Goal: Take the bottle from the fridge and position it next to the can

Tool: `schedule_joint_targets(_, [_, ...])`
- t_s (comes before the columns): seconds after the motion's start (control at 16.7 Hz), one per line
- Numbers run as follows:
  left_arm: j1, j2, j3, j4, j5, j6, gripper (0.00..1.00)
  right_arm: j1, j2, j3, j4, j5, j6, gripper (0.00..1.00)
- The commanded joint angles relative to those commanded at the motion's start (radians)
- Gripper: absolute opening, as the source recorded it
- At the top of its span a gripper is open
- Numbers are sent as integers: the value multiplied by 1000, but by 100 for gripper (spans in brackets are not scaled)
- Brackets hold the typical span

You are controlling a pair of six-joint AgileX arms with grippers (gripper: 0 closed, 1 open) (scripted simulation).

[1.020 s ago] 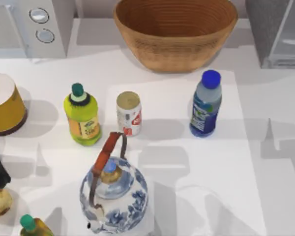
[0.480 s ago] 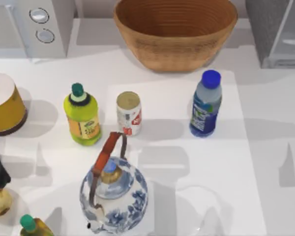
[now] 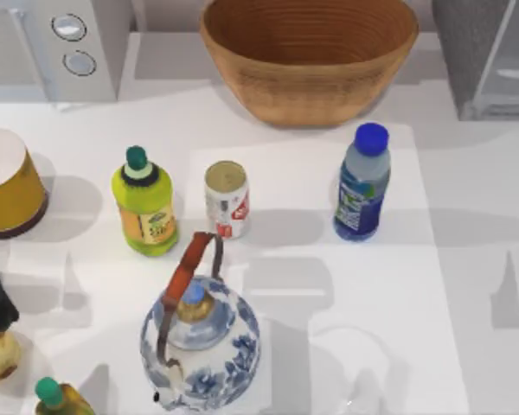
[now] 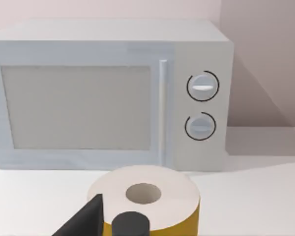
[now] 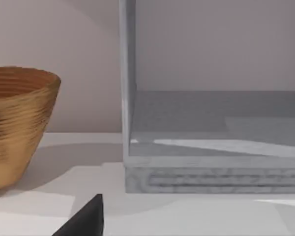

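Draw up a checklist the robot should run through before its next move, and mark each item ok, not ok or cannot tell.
1. Bottle out of the fridge: ok, it stands on the table.
2. Bottle upright: ok.
3. Bottle next to the can: not ok, a wide gap separates them.
4. Path between them free: ok, only bare table there.
5. Teapot clear of that path: ok, it sits nearer the camera's bottom edge.
6. Gripper fingers ready: cannot tell.

White table point(image 3: 467, 285) bears bottle point(image 3: 362, 183), can point(image 3: 227, 199), teapot point(image 3: 201, 339).
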Motion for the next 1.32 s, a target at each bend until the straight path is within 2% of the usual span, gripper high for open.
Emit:
schedule_joint_targets(0.3, [0,0,0,0,0,0,100,-4,-173,142,-268,2,-3,100])
schedule_joint_targets(0.78, [0,0,0,0,0,0,100,-3,-549,449,-1023,-2,-7,100])
schedule_joint_targets(0.96, [0,0,0,0,0,0,100,-4,-668,547,-1253,-3,-9,100])
schedule_joint_targets(1.14, [0,0,0,0,0,0,100,-4,-751,616,-1392,-4,-10,100])
schedule_joint_targets(1.32, [0,0,0,0,0,0,100,-5,-779,639,-1436,-3,-11,100])
